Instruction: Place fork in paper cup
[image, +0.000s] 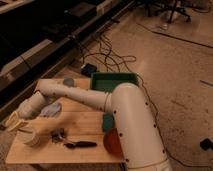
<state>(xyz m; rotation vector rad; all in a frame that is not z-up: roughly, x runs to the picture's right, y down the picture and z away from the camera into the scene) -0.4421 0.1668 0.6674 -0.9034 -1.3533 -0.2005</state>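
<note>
The white paper cup (28, 136) stands upright near the front left corner of the wooden table (85, 125). My gripper (14, 121) hangs at the table's left edge, just above and to the left of the cup, with the white arm (75, 95) reaching across the table to it. I cannot make out the fork as a separate thing; it may be hidden at the gripper.
A black-handled tool (80, 145) lies near the front edge, with a small dark object (57, 135) beside the cup. A blue-grey cloth (50, 110), a small blue-grey cup (68, 81), a green tray (114, 81), a green pad (107, 121) and a red object (112, 142) also sit here. Cables run over the floor behind.
</note>
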